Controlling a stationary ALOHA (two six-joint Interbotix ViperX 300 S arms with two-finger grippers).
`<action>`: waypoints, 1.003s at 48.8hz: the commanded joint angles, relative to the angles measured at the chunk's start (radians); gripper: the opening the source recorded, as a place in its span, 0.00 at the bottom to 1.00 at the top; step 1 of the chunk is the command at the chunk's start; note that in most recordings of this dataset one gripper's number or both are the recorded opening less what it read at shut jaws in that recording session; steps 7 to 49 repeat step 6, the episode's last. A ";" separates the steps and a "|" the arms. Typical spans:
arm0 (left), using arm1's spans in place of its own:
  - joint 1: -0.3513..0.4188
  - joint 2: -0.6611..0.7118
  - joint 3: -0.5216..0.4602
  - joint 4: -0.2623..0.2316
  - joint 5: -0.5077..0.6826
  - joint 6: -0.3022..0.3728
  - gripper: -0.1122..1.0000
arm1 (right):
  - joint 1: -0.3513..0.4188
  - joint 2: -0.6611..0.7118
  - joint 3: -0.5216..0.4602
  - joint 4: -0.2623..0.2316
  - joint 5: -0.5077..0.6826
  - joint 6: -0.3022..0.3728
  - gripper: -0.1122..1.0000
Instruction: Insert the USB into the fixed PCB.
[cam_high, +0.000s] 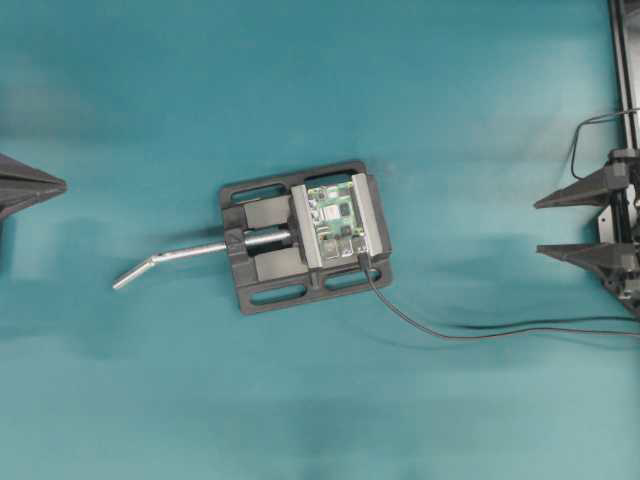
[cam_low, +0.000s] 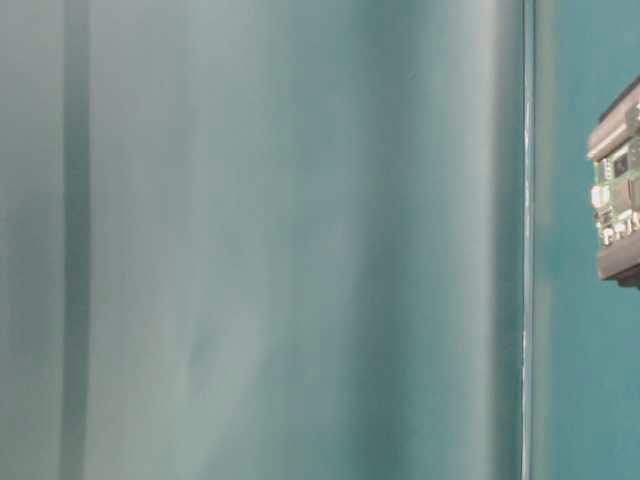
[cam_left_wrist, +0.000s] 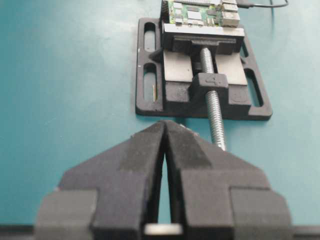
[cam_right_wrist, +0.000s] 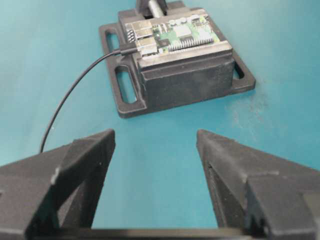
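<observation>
The small green fixed PCB (cam_high: 335, 220) is clamped in a black vise (cam_high: 262, 285) at mid-table. The USB (cam_high: 364, 263) sits with its plug against the board's near-right edge, and its thin black cable (cam_high: 450, 335) trails off to the right. In the right wrist view the USB (cam_right_wrist: 127, 50) meets the PCB (cam_right_wrist: 177, 37) at its left end. My left gripper (cam_high: 60, 184) is shut and empty at the far left, its tips (cam_left_wrist: 164, 122) together short of the vise. My right gripper (cam_high: 539, 228) stands open and empty at the far right, well back from the vise (cam_right_wrist: 185, 82).
The vise's bent silver handle (cam_high: 165, 260) sticks out to the left toward my left gripper, on its threaded screw (cam_left_wrist: 214, 110). The table-level view catches only an edge of the PCB (cam_low: 620, 190). A black frame (cam_high: 625, 60) runs along the right side.
</observation>
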 joint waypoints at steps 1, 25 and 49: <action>0.003 0.011 -0.031 0.002 -0.005 -0.008 0.10 | -0.003 0.011 0.021 -0.005 0.048 0.009 0.75; 0.002 0.009 -0.031 0.002 -0.005 -0.008 0.10 | -0.003 0.009 0.021 -0.005 0.048 0.009 0.75; 0.002 0.009 -0.031 0.002 -0.005 -0.008 0.10 | -0.003 0.009 0.021 -0.005 0.048 0.009 0.75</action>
